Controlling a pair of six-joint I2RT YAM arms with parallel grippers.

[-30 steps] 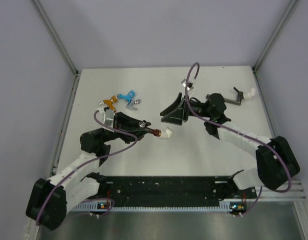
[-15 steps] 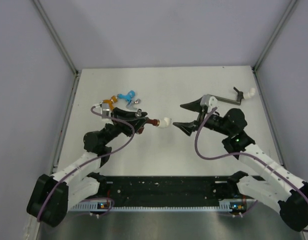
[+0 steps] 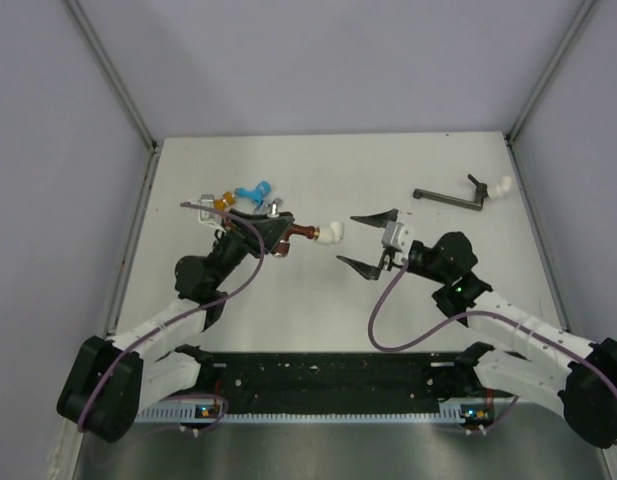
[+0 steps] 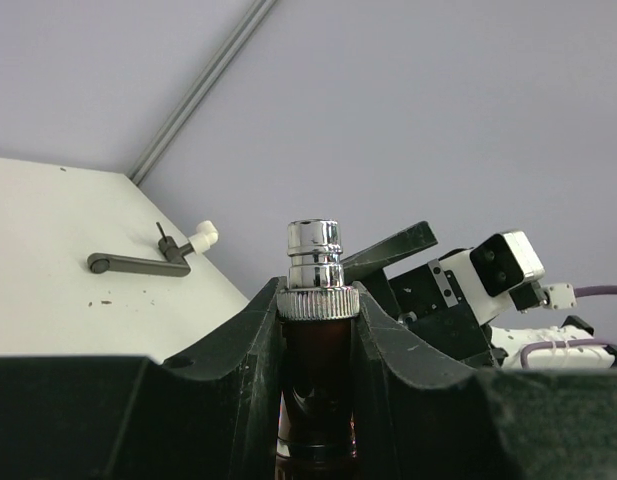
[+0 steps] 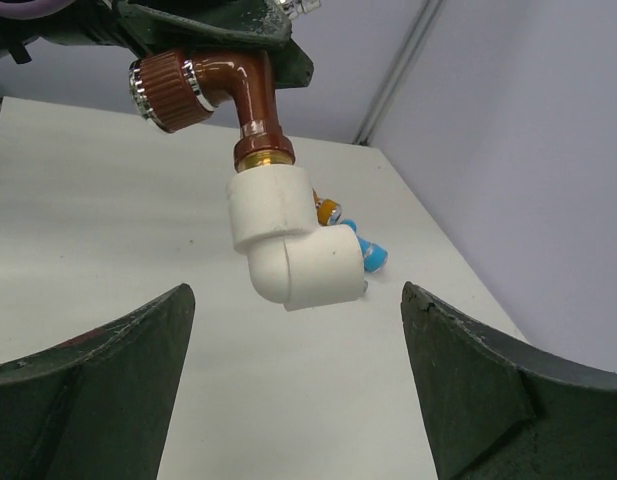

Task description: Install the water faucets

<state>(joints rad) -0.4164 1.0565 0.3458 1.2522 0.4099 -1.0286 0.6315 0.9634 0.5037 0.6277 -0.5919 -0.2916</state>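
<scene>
Above table (image 3: 288,320): left gripper (image 3: 280,236) clamps red-brown faucet (image 5: 253,95); right gripper (image 3: 348,238) jaws wide.

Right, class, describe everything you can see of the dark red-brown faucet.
The dark red-brown faucet is glossy, plastic-looking, bent like an elbow, with a ribbed cap, chrome rings and a silvery tip. A brass-coloured collar joins it to the white elbow fitting. The left gripper holds it aloft, jaws shut around its body.
</scene>
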